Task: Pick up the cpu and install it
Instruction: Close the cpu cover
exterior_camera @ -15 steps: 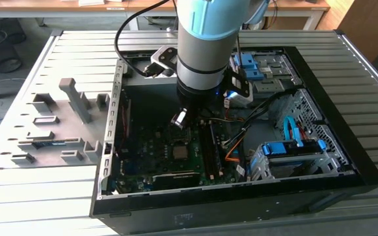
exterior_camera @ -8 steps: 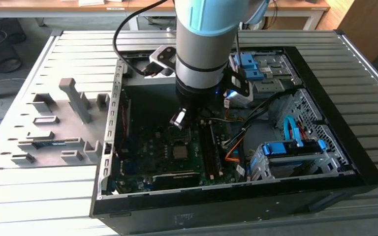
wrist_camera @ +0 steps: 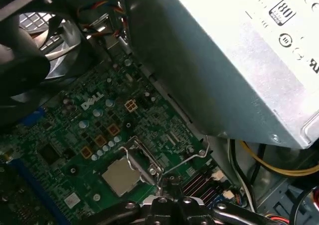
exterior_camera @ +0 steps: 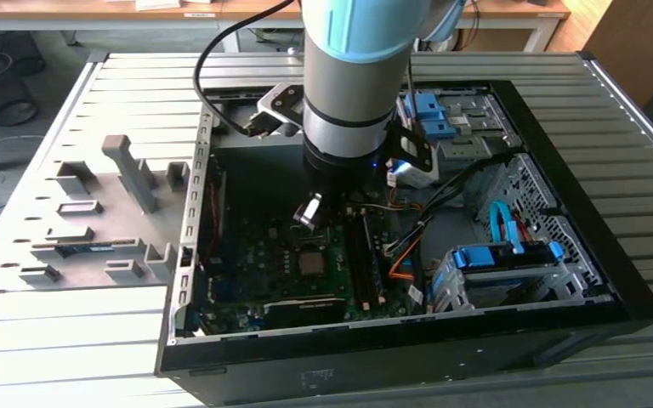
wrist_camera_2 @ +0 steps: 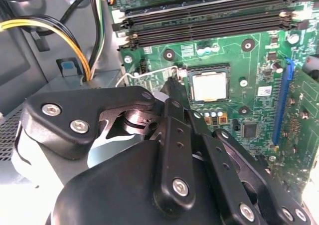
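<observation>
The open computer case (exterior_camera: 553,327) lay on a ribbed grey desk (exterior_camera: 99,340). Inside it, the cpu (wrist_camera_2: 209,85) sat flat in its socket (wrist_camera: 133,166) on the green motherboard (wrist_camera: 75,130), with the gripper (exterior_camera: 310,212) just above; its fingers were closed. Wooden desks (exterior_camera: 496,12) stood beyond.

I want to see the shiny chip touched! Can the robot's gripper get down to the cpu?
Probably yes. The cpu sits face-up in its socket, nothing covering it, with the gripper close beside it.
</observation>
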`<state>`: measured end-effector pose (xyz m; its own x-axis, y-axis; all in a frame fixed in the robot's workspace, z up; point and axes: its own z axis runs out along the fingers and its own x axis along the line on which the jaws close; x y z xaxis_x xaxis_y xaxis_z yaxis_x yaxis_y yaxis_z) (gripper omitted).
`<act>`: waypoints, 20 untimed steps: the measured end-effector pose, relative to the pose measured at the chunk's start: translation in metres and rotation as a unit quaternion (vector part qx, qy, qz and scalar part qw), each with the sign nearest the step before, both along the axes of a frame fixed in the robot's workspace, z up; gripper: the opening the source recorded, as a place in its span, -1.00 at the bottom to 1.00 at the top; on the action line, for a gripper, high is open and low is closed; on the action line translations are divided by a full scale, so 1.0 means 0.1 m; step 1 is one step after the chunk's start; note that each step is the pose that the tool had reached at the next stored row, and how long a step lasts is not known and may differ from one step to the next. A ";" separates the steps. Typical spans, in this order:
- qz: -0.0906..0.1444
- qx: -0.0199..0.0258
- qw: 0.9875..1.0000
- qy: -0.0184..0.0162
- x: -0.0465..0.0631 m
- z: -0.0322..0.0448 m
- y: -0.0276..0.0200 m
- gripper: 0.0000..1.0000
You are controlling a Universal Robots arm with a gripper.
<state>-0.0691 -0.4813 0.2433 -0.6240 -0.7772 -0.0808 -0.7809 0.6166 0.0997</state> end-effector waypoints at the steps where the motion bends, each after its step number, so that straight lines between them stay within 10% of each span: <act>1: 0.000 -0.001 1.000 0.000 0.00 -0.002 -0.008 -0.80; 20: 0.008 -0.009 1.000 0.000 0.05 -0.097 -0.037 -0.80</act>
